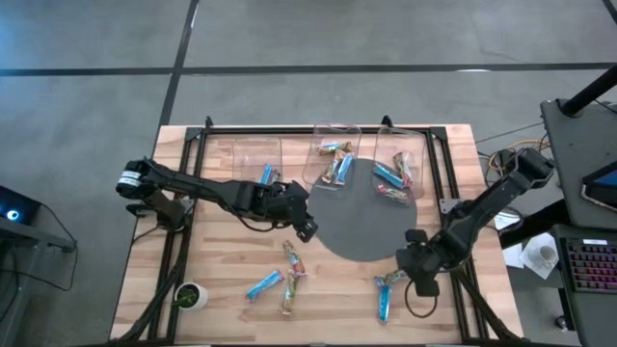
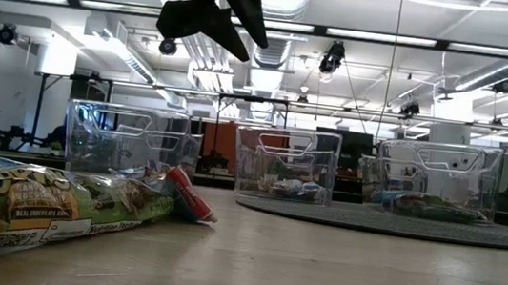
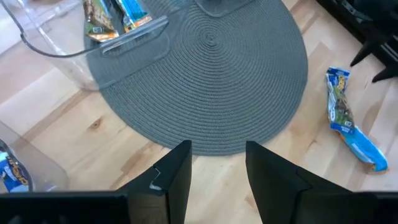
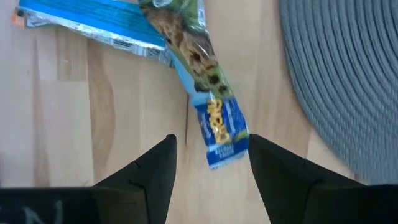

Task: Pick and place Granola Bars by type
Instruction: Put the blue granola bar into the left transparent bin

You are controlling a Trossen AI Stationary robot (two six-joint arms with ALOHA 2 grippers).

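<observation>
Several granola bars lie loose on the wooden table: a blue one [image 1: 263, 284], two multicoloured ones [image 1: 290, 256] [image 1: 292, 289], and a pair near my right gripper [image 1: 387, 294]. Others lie in the clear bins at the far side. My left gripper [image 3: 217, 168] hangs open and empty over the near-left edge of the grey round mat [image 3: 211, 68]. My right gripper [image 4: 211, 168] is open, above the table. Its fingers stand on either side of the blue end [image 4: 221, 134] of a green-and-blue bar [image 4: 196, 62], without touching it. A second blue bar [image 4: 93, 25] lies crossed beside that one.
Three clear bins stand along the far edge: the left one [image 1: 253, 154] holds a blue bar, the middle [image 1: 333, 159] and right [image 1: 400, 172] ones hold several bars each. A green-and-white cup [image 1: 190, 295] sits at the near-left corner. One bar [image 2: 55, 201] lies close to the low camera.
</observation>
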